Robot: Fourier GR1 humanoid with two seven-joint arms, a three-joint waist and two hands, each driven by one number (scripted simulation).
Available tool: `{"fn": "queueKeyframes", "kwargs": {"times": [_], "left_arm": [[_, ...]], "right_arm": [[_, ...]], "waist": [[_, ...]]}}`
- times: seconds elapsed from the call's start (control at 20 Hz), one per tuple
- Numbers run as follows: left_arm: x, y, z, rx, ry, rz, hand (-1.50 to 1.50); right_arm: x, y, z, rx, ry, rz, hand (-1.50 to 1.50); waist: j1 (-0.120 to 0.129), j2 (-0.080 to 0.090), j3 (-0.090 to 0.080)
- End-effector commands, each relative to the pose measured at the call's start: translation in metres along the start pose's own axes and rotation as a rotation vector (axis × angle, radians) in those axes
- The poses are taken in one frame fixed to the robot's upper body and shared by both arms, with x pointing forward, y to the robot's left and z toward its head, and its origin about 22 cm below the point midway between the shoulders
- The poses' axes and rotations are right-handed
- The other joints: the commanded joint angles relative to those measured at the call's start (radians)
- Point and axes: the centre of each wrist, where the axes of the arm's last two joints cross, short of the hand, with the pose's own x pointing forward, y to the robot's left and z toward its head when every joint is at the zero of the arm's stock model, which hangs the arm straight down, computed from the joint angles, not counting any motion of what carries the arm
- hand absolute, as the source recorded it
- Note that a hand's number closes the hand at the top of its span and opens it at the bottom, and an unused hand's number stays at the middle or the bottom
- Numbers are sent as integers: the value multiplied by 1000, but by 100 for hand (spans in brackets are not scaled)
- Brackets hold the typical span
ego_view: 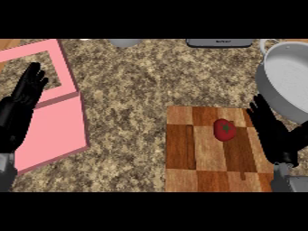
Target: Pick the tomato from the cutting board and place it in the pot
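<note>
Tomato [224,130] is sitting untouched on the checkered cutting board [183,149], just left of the right hand [276,135], whose fingers are spread open. Likely light, smooth, squashable (stem patch up), so it is calling for a side wrap. Left hand [16,108] is resting open over the pink tray [63,122]. Farther right, the grey pot [296,81] is waiting.
</note>
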Motion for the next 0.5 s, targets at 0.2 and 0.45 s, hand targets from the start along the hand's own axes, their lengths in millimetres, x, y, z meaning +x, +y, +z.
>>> {"fn": "queueKeyframes", "kwargs": {"times": [0.2, 0.45], "left_arm": [[-61, -37, 21, -187, 255, 25, 0], [-82, -51, 42, -223, 369, 74, 0]], "right_arm": [[26, 19, -12, 346, -89, 358, 150], [51, 14, -7, -88, -612, 567, -150]], "waist": [[4, 22, 0], [-30, 10, 1]]}}
